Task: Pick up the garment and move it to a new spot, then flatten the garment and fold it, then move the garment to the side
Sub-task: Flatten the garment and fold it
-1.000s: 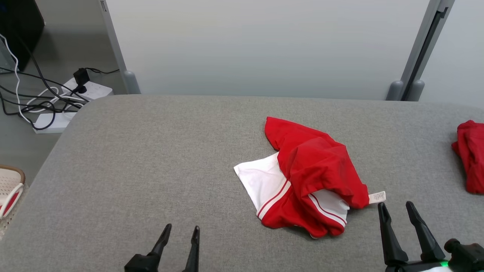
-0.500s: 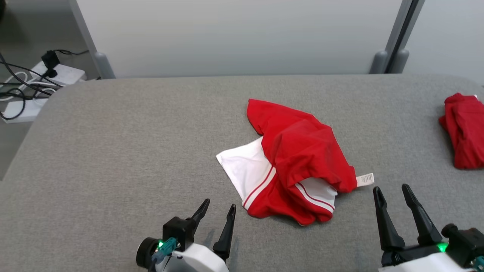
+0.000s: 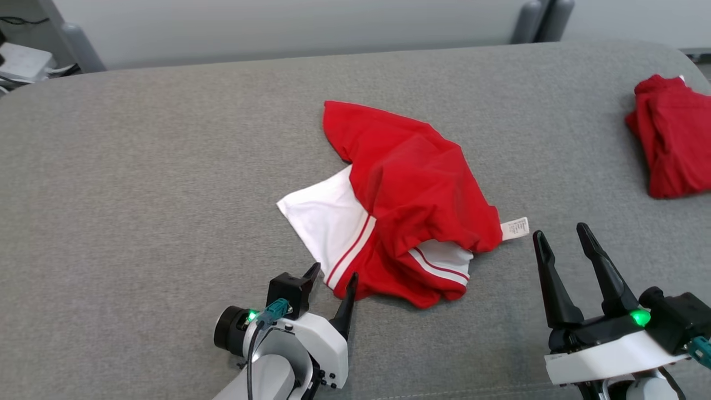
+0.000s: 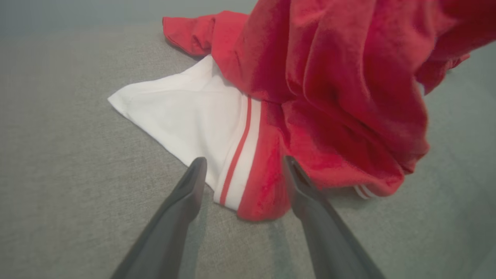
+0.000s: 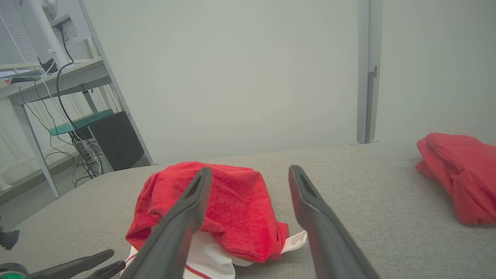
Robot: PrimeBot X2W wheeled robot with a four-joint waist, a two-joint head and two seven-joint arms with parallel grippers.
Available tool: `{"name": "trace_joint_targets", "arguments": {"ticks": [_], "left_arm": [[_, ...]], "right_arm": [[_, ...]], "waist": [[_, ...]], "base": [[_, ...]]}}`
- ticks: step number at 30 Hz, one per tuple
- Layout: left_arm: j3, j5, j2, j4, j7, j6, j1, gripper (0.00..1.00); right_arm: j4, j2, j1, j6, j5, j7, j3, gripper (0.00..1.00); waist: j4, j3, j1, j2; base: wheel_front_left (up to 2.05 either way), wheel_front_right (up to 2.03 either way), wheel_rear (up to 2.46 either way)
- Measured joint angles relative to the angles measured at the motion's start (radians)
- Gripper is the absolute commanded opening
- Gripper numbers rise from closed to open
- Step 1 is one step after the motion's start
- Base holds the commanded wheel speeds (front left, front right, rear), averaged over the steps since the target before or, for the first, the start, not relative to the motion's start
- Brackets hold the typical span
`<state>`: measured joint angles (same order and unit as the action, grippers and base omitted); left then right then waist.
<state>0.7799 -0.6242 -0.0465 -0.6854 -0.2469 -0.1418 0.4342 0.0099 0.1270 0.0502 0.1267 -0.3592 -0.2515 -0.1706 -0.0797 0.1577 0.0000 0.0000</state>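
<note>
**Entry: both claws spread, garment lying crumpled mid-worktop**

You are looking at the red and white garment (image 3: 411, 183) lying in a loose heap near the middle of the grey fabric-covered worktop (image 3: 139, 183). Its red part is bunching over a white panel edged with red stripes. A small white label (image 3: 515, 228) is sticking out flat at its right edge.

Your left claw (image 3: 333, 275) is sitting at the garment's near-left hem with its fingers spread. In the left wrist view the two tips are flanking the striped hem corner. Whether they are touching the cloth, I cannot tell.

Your right claw (image 3: 561, 233) is also standing spread, just to the right of the label and apart from the garment, with bare worktop under it.

A second red garment (image 3: 669, 139) is lying bundled at the far right of the worktop, well apart from the first. Between the two, grey fabric is showing.

Behind the worktop a pale wall panel (image 3: 278, 22) is standing with grey posts (image 3: 536, 19) at its right end. Off the far-left corner a white power strip (image 3: 19, 61) is lying on the floor. The right wrist view is showing a desk frame with dangling cables (image 5: 58, 97) and a dark box (image 5: 116, 139) beyond that corner.
</note>
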Motion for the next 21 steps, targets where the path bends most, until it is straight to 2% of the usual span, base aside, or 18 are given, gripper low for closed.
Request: {"name": "trace_joint_targets", "arguments": {"ticks": [6, 11, 12, 13, 14, 21], "left_arm": [[0.078, -0.043, 0.001, -0.084, 0.000, -0.069, 0.056, 1.00], [0.132, -0.068, 0.001, -0.146, 0.000, -0.082, 0.077, 1.00], [0.141, -0.073, 0.001, -0.156, 0.000, -0.082, 0.084, 0.93], [0.146, -0.078, 0.001, -0.165, 0.000, -0.082, 0.091, 0.41], [0.151, -0.085, 0.002, -0.172, 0.000, -0.082, 0.097, 0.00], [0.171, -0.097, 0.006, -0.232, -0.002, -0.082, 0.131, 0.00]], "right_arm": [[-0.001, 0.002, 0.022, 0.000, 0.000, 0.000, -0.007, 1.00], [-0.002, 0.004, 0.026, 0.000, 0.006, 0.000, -0.016, 1.00], [-0.002, 0.005, 0.026, 0.000, 0.006, 0.000, -0.020, 1.00], [-0.002, 0.005, 0.026, 0.000, 0.006, 0.000, -0.024, 1.00], [-0.002, 0.006, 0.026, 0.000, 0.006, 0.000, -0.026, 1.00], [-0.002, 0.011, 0.027, 0.000, 0.008, 0.000, -0.023, 1.00]], "waist": [[-0.040, 0.027, -0.0001, 0.0000], [-0.054, 0.033, -0.0001, 0.0000], [-0.055, 0.033, 0.0000, 0.0000], [-0.056, 0.034, 0.0000, 0.0000], [-0.056, 0.034, 0.0000, 0.0000], [-0.041, 0.030, 0.0000, 0.0000]], "base": [[0.00, 0.00, 0.00], [0.00, 0.00, 0.00], [0.00, 0.00, 0.00], [0.00, 0.00, 0.00], [0.00, 0.00, 0.00], [0.00, 0.00, 0.00]]}}
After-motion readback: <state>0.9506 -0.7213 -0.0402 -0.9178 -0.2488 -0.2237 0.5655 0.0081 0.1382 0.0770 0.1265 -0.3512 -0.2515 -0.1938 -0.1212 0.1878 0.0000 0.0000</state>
